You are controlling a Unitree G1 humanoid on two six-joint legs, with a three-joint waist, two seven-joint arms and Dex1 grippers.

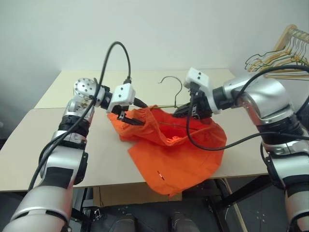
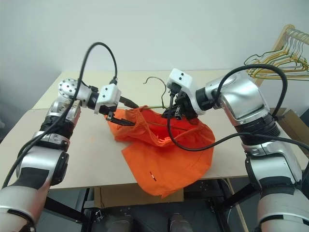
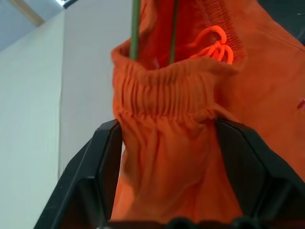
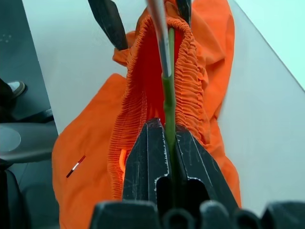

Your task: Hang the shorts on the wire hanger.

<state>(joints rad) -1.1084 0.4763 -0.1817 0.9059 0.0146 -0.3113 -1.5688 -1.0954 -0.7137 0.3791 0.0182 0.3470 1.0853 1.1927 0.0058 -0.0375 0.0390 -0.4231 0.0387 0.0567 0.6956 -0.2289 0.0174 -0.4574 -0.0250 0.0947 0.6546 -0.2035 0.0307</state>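
The right pincer [image 4: 167, 143] clamps the wire hanger [image 4: 167, 90] inside the shorts [image 1: 178, 154]; the left pincer [image 3: 167, 157] stands wide, straddling the waistband.

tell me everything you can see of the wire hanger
The wire hanger is thin grey-green wire with a curled hook rising above the shorts. Its lower wires run down inside the gathered orange waistband, so most of the triangle is hidden in the fabric. The right gripper is shut on one wire near the hook. The left gripper stands open around the waistband's far end, over the table.
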